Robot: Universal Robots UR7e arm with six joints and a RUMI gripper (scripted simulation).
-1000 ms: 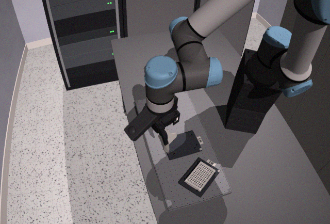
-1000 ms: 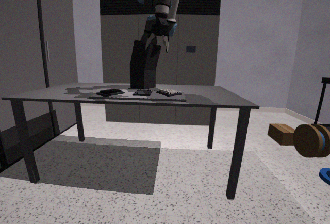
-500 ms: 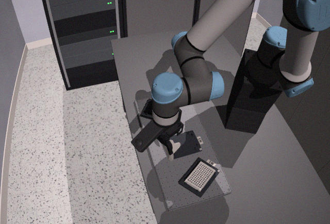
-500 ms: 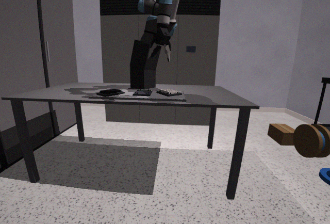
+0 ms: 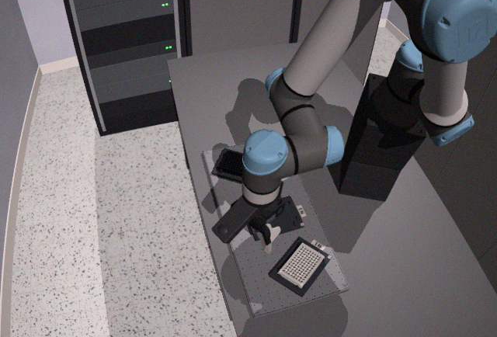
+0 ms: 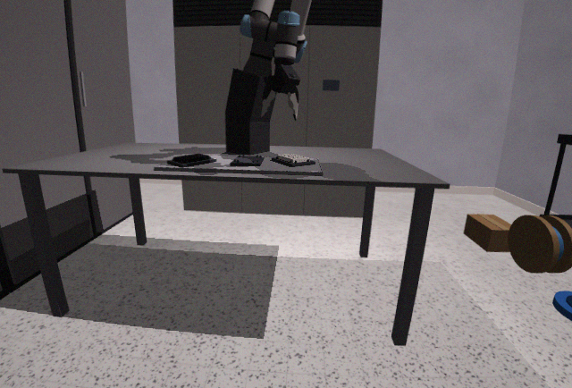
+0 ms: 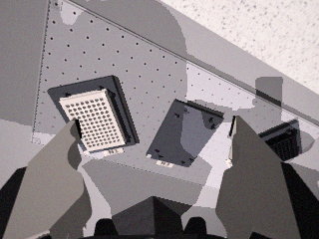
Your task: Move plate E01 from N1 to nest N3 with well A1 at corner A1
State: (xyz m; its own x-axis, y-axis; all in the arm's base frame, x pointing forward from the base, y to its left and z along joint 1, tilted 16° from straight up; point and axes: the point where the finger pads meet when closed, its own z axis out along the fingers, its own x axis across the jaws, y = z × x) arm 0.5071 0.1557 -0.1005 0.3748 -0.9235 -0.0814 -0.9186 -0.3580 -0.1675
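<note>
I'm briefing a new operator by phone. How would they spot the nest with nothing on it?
On the table lies a pale perforated board carrying three dark nests in a row. The bare nest is the middle one, under the open end effector. Its neighbours each hold a plate, one white, one black; it shows only a flat dark top.

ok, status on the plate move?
Tool open, empty, high above the board. White plate and black plate both nested; middle nest bare. No obstruction seen.
</note>
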